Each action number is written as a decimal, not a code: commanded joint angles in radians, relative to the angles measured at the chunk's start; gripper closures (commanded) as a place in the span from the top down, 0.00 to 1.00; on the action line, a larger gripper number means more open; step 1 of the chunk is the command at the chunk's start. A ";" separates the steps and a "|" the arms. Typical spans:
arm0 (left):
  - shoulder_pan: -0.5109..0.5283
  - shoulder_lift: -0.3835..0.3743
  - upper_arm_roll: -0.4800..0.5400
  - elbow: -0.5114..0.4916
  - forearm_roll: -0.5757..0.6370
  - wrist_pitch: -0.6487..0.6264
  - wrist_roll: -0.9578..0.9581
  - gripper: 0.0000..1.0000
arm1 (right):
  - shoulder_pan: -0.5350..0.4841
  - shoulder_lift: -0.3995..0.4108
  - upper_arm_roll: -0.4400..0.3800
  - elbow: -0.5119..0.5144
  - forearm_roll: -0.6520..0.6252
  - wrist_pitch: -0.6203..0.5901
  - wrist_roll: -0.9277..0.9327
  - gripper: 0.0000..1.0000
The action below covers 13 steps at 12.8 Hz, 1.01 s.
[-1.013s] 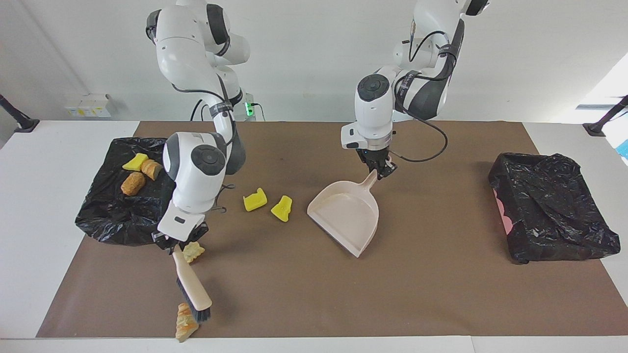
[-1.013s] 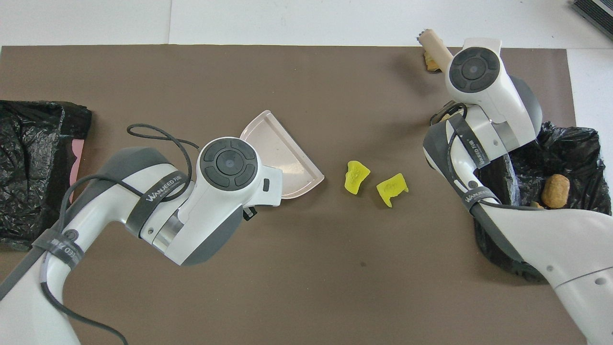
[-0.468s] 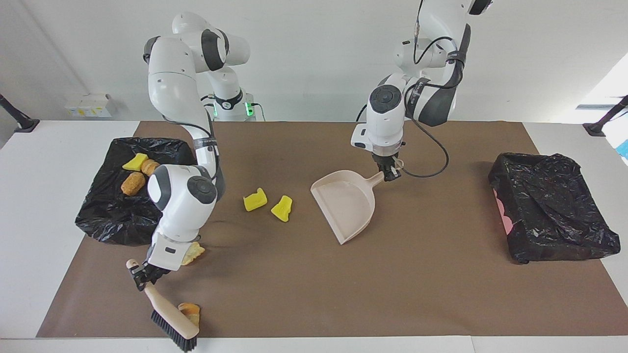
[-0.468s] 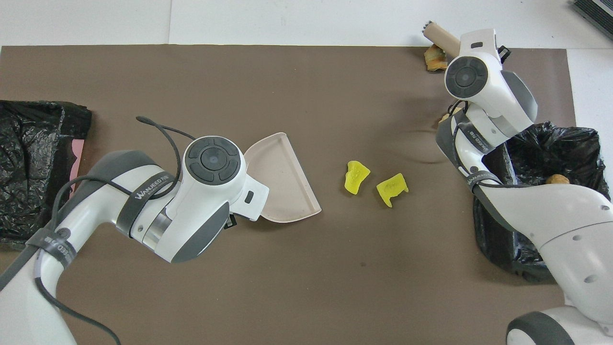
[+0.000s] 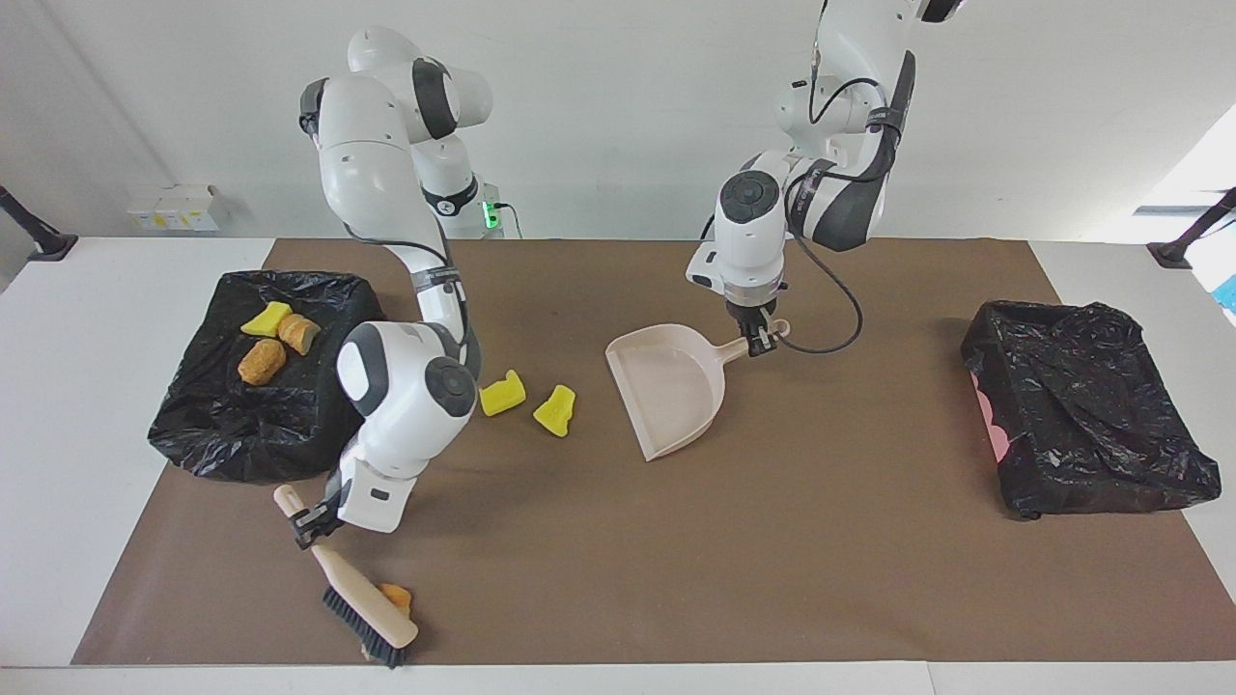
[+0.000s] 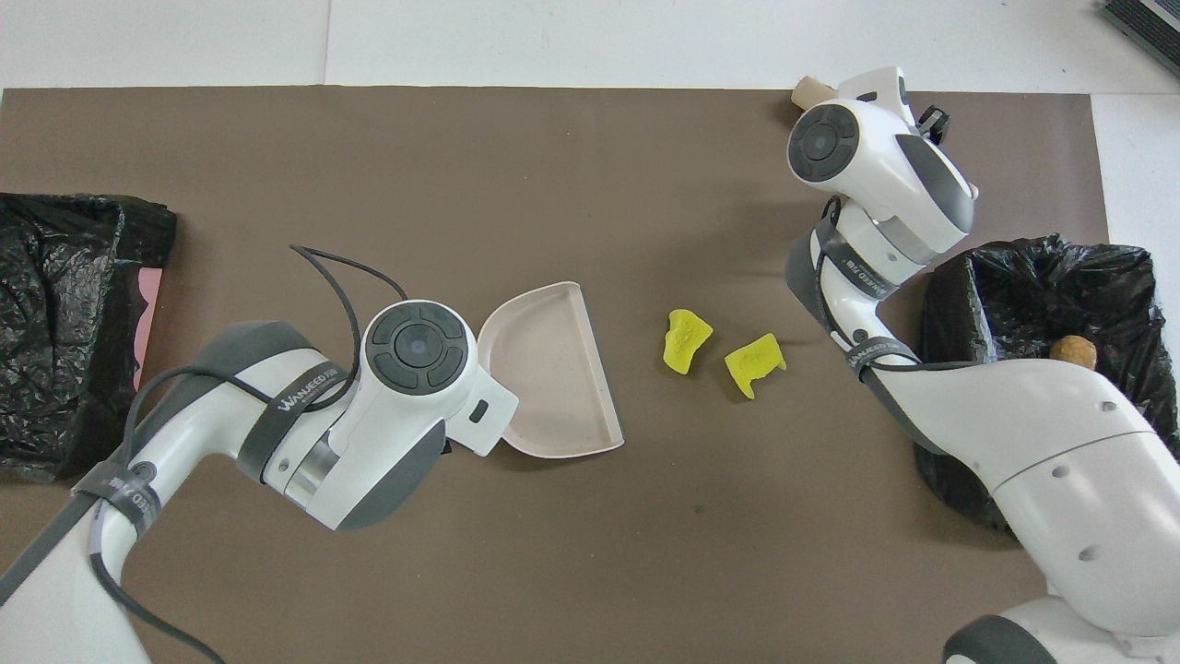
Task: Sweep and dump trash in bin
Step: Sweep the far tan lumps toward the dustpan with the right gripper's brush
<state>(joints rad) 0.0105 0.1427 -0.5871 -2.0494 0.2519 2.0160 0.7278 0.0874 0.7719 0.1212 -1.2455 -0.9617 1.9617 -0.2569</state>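
My right gripper (image 5: 311, 526) is shut on the handle of the beige hand brush (image 5: 352, 589), whose bristles rest on the mat near the table edge farthest from the robots. One tan-orange piece of trash (image 5: 396, 597) lies against the brush head. Two yellow pieces of trash (image 5: 503, 394) (image 5: 555, 409) lie mid-mat, between the brush arm and the dustpan (image 5: 671, 391). My left gripper (image 5: 763, 340) is shut on the dustpan's handle, with the pan flat on the mat. The bin (image 5: 222, 434), black-lined, sits at the right arm's end and holds three pieces of trash (image 5: 261, 360).
A second black-lined bin (image 5: 1081, 420) sits at the left arm's end of the table. The brown mat (image 5: 821, 579) covers the work area. From overhead, my right wrist hides most of the brush (image 6: 811, 89), and my left wrist covers the dustpan (image 6: 553, 369) handle.
The right arm swung the brush round the tan-orange lump and pushed it toward the left arm's end. The left gripper turned the dustpan and drew it a little nearer the robots.
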 commanded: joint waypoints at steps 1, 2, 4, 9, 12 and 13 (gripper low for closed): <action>0.020 -0.061 0.001 -0.081 -0.019 0.050 0.056 0.00 | -0.014 -0.107 0.031 -0.115 0.128 -0.027 -0.128 0.00; 0.023 -0.063 0.001 -0.083 -0.019 0.050 0.029 0.00 | -0.015 -0.135 0.031 -0.147 0.191 -0.058 -0.165 0.00; 0.026 -0.061 0.001 -0.084 -0.020 0.050 0.018 0.00 | -0.003 -0.198 0.032 -0.219 0.276 -0.105 -0.188 0.00; 0.026 -0.064 0.010 -0.089 -0.019 0.049 -0.097 0.00 | 0.044 -0.376 0.066 -0.432 0.505 -0.237 -0.167 0.00; 0.026 -0.074 0.010 -0.103 -0.020 0.052 -0.099 0.00 | 0.084 -0.482 0.066 -0.549 0.633 -0.256 -0.050 0.00; 0.026 -0.074 0.010 -0.103 -0.020 0.052 -0.099 0.00 | 0.089 -0.500 0.066 -0.552 0.670 -0.262 -0.053 0.00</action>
<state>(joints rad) 0.0209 0.1130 -0.5763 -2.1063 0.2431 2.0472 0.6419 0.1837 0.3558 0.1805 -1.7116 -0.3558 1.6933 -0.3316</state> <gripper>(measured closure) 0.692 0.744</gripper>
